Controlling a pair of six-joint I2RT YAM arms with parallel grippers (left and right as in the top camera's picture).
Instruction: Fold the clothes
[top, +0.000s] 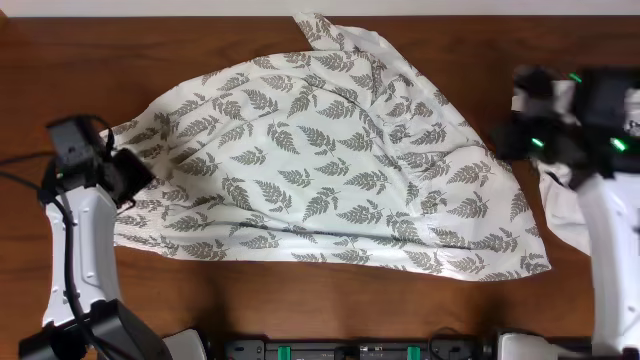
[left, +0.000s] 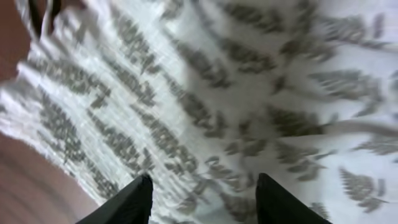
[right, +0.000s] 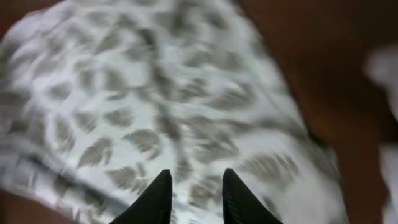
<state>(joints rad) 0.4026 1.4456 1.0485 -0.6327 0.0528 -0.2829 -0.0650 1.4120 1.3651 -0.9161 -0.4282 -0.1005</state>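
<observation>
R pincer (right: 196, 174) hangs, 2 tips apart, over blurry fern-print clothes (right: 143, 106).

Fern-print garment (top: 330, 170) spread across the middle of the table (top: 300, 300)

Thin white fabric, printed all over with grey-green fern leaves, lies mostly flat with soft wrinkles in a broad, lopsided mound shape. Its long, fairly straight hem faces the near edge, one narrow corner reaches the far edge, and its ends stretch toward the left and right edges.
</observation>
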